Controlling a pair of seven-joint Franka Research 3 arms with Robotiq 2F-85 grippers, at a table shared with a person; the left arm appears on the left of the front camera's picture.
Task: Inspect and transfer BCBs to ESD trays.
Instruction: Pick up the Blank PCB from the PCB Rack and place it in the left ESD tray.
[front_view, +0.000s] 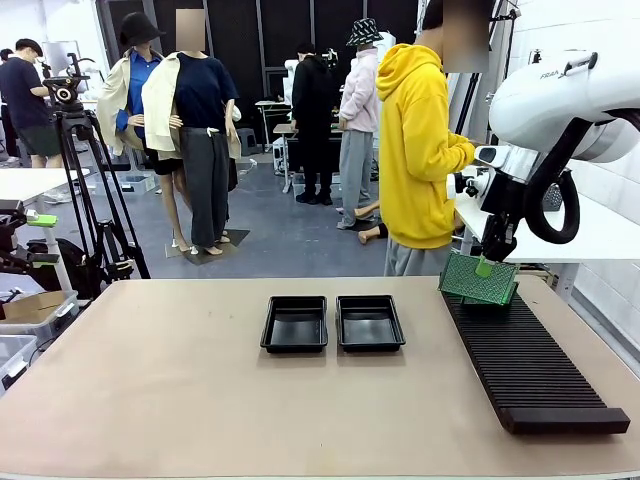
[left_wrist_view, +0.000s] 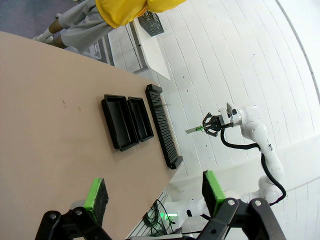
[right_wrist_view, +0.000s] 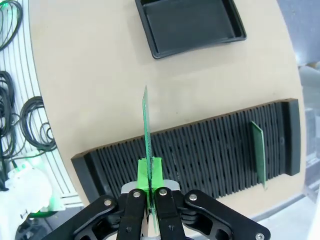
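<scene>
My right gripper (front_view: 484, 267) is shut on the top edge of one green BCB (front_view: 470, 280), which hangs upright well above the middle of the black slotted rack (front_view: 525, 365). In the right wrist view this board (right_wrist_view: 146, 125) shows edge-on between the shut fingers of the gripper (right_wrist_view: 150, 176). A second BCB (right_wrist_view: 258, 152) stands in a slot near one end of the rack (right_wrist_view: 200, 150). Two black ESD trays (front_view: 295, 323) (front_view: 370, 322) lie side by side mid-table, both bare inside. My left gripper (left_wrist_view: 154, 192) is open, high above the table with nothing between its fingers.
A person in a yellow hoodie (front_view: 415, 150) stands at the far side by the rack's far end. The rack runs along the table's right side. Bare tabletop (front_view: 150, 370) lies left of and in front of the trays. Cables (right_wrist_view: 30, 125) hang beyond the table edge.
</scene>
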